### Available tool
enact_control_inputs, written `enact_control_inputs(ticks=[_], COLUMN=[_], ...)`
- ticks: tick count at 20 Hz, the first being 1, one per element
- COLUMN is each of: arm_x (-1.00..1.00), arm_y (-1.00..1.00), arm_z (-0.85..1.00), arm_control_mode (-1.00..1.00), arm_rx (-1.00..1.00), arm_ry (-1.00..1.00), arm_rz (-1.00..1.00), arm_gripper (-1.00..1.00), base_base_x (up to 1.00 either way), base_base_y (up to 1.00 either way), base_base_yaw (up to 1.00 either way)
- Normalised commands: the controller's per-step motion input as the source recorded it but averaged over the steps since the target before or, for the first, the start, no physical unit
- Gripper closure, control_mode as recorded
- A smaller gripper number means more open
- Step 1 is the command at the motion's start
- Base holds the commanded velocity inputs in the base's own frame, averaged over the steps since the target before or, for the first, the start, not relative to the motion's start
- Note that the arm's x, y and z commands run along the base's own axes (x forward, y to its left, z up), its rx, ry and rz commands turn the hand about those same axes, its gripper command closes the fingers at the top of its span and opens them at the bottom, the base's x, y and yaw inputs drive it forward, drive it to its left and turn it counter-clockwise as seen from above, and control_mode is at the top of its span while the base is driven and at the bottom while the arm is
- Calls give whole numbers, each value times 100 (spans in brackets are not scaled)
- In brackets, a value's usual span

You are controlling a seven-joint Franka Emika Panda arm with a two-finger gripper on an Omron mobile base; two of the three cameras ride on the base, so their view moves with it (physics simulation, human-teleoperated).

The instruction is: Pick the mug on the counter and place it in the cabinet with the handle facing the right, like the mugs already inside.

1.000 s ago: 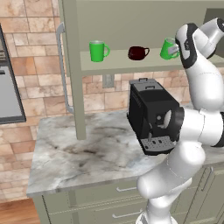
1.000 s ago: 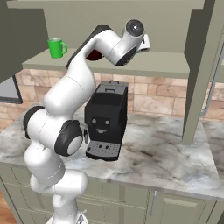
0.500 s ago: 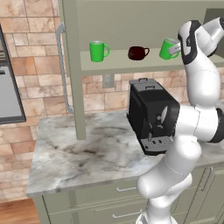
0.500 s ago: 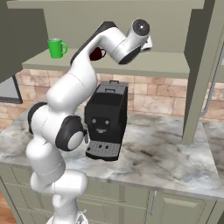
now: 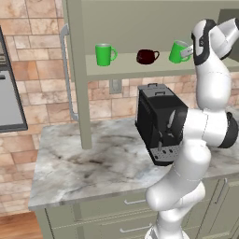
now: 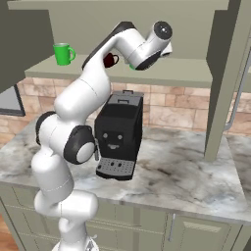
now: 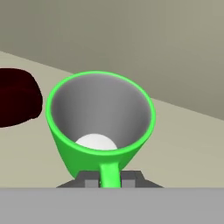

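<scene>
The green mug [image 5: 177, 51] hangs tilted at the right end of the cabinet shelf [image 5: 140, 70], its open mouth turned toward the hand. My gripper [image 5: 189, 50] is shut on the mug's handle. In the hand view the mug [image 7: 100, 127] is seen from its rim side, with its green handle [image 7: 108, 174] pinched between my two fingertips [image 7: 89, 180] at the gripper [image 7: 109, 181]. Whether the mug's base touches the shelf floor [image 7: 188, 144] I cannot tell. The marbled counter [image 5: 93, 163] lies below.
A lime-green mug [image 5: 105, 54] and a squat dark red mug [image 5: 147, 56] stand on the same shelf, the red mug [image 7: 17, 98] close beside the held one. A black coffee machine [image 5: 158, 123] stands on the counter under the shelf. The cabinet's silver bar handle [image 5: 67, 74] is at left.
The wrist has shifted slightly at the right end of the shelf; the held mug stays almost in the same spot.
</scene>
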Motion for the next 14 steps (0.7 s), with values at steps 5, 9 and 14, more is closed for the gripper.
enact_control_inputs(ticks=[5, 9, 14], arm_x=[20, 18, 18], arm_y=[0, 0, 0], arm_z=[-19, -19, -21], arm_control_mode=[-100, -100, -100], arm_rx=[0, 0, 0], arm_ry=[0, 0, 0], arm_rz=[7, 8, 9], arm_gripper=[100, 100, 100], base_base_x=[0, 0, 0], base_base_y=[0, 0, 0], base_base_yaw=[0, 0, 0])
